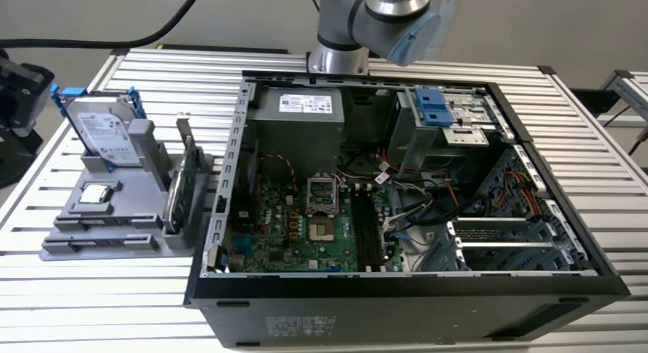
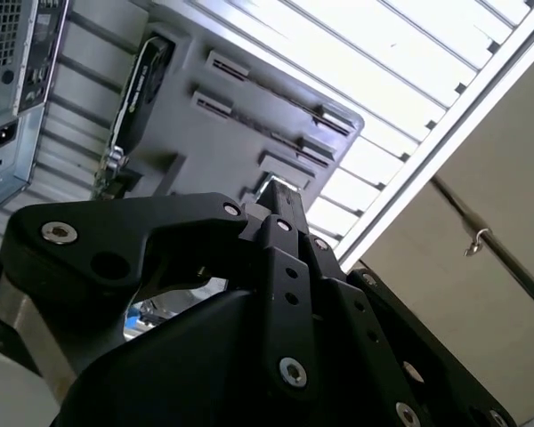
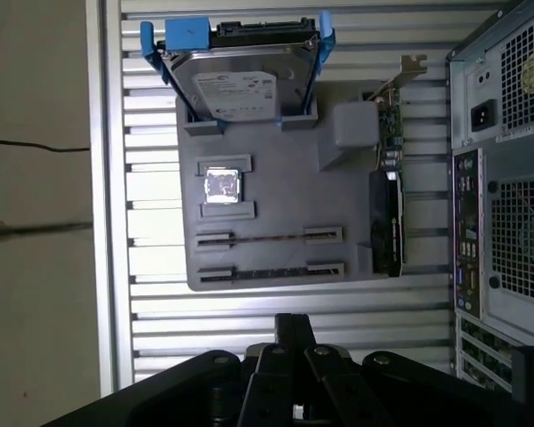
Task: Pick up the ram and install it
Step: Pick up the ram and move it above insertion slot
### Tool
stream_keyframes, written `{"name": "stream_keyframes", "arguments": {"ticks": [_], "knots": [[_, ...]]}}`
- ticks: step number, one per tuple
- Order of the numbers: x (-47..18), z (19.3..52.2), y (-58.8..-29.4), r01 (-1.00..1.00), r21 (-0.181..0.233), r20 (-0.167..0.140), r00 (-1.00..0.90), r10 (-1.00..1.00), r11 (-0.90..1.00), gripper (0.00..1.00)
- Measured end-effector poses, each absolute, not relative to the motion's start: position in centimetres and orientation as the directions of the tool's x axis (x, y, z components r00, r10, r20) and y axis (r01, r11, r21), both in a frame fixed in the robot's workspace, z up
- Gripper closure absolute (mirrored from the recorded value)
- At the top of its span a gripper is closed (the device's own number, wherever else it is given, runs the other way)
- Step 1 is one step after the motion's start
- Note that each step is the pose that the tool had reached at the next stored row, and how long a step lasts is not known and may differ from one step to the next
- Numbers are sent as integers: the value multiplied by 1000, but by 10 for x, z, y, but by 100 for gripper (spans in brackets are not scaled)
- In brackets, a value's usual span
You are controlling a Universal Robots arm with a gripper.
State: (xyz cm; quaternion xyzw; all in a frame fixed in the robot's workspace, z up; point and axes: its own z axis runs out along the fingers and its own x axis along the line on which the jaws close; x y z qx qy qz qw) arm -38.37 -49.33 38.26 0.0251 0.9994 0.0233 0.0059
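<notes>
Ram [image 3: 269, 238] seemingly stands edge-up in the grey holder [image 3: 276, 191] at nine o'clock of the open case [image 1: 405, 311], exposed for pinching from above, while the claw [image 3: 294, 320] hangs empty, tips together.

Thin dark ram [image 3: 269, 238] stands edgewise in grey holder [image 3: 276, 178]

The arm [image 1: 390, 23] is being cut off by the exterior view's upper edge. In both wrist views the end effector [image 3: 294, 327] [image 2: 281, 194] is being cropped at the edge. In the second wrist view the grey holder [image 2: 240, 107] is being partly hidden behind it.
</notes>
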Motion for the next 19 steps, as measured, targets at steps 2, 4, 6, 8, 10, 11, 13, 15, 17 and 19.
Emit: {"name": "stream_keyframes", "arguments": {"ticks": [2,4,6,8,10,11,13,15,17,19], "knots": [[-384,381,-493,58,47,-11,-998,58,997,100],[-384,379,-493,69,47,-11,-998,69,997,100],[-384,377,-493,79,46,-11,-997,80,996,100],[-384,376,-493,91,46,-11,-996,91,995,100],[-384,374,-493,104,46,-11,-994,105,994,100],[-384,373,-493,111,46,-11,-994,111,993,100],[-384,372,-493,124,46,-11,-992,125,991,100],[-384,370,-493,137,45,-11,-990,138,989,100],[-384,369,-493,150,45,-11,-989,151,988,100],[-384,368,-493,163,45,-11,-986,164,986,100]]}}
